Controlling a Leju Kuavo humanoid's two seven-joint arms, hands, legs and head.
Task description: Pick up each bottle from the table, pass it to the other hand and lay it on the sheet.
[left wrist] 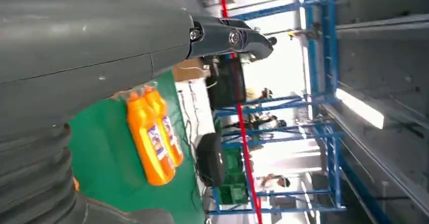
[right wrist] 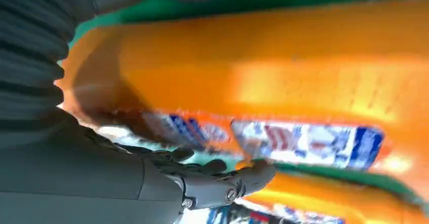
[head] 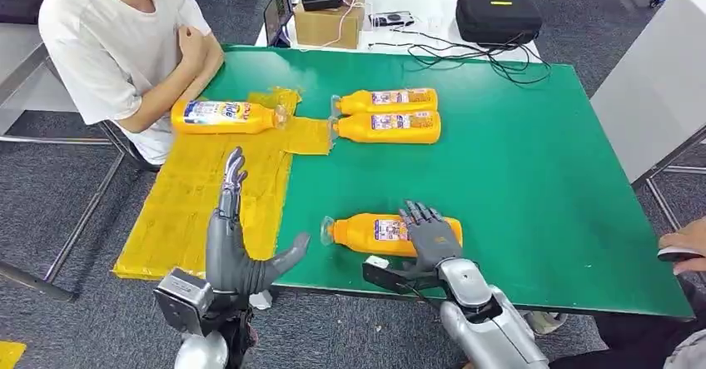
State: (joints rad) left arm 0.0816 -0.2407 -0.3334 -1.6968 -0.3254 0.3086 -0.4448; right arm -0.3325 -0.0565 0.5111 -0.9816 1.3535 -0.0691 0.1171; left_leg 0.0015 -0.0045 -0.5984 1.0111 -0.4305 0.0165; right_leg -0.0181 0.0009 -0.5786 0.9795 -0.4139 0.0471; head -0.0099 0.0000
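An orange bottle point(head: 370, 233) lies on its side near the front edge of the green table point(head: 541, 186), cap pointing left. My right hand point(head: 429, 231) rests on top of it, fingers stretched across its body; close up, the bottle point(right wrist: 283, 77) sits against the palm, the fingers point(right wrist: 222, 183) straight. My left hand point(head: 237, 236) stands upright and open over the front of the yellow sheet point(head: 200, 202), holding nothing. Another bottle point(head: 225, 116) lies on the sheet's far end. A pair of bottles point(head: 391, 101) point(head: 391, 127) lies side by side mid-table; the same pair point(left wrist: 152, 138) appears in the left wrist view.
A person in a white shirt point(head: 116, 44) sits at the far left corner, arms on the table edge. A cardboard box point(head: 329, 23), black case point(head: 498, 15) and cables point(head: 466, 52) lie behind the table. Another person's hand point(head: 683, 248) is at the right edge.
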